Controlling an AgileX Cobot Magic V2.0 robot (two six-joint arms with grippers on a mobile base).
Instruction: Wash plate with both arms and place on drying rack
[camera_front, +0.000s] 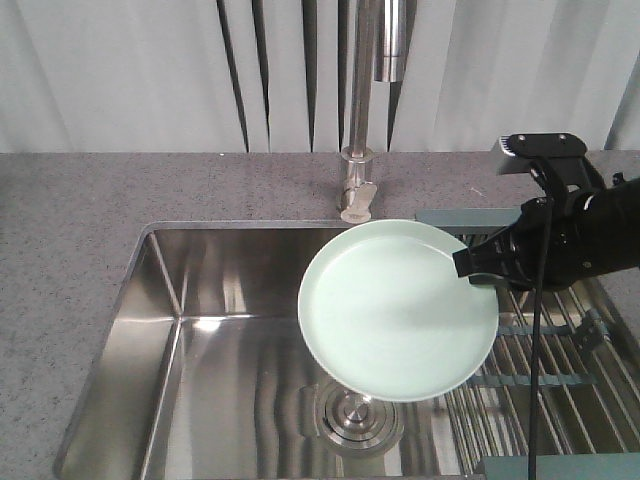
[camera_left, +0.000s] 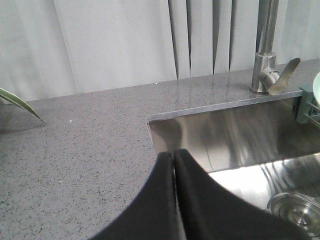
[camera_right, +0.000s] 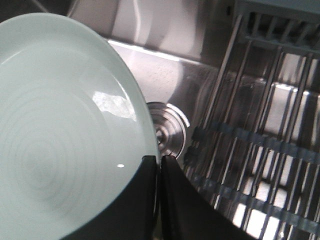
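Right wrist view: plate (camera_right: 60, 125) cropped left and bottom; its rim vanishes between the right jaws. Front view: drying rack (camera_front: 585, 398) below those jaws cut by right and bottom edges, partly behind plate; drain (camera_front: 352, 420) half hidden under it.

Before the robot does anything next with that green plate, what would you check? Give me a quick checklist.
1. Right gripper clamped on the plate rim: ok.
2. Left gripper helping hold it: not ok; shut, empty, near the sink corner.
3. Drying rack wires in view free of dishes: ok.
4. Water running from the faucet: not ok, none visible.
5. Plate clean: looks ok.
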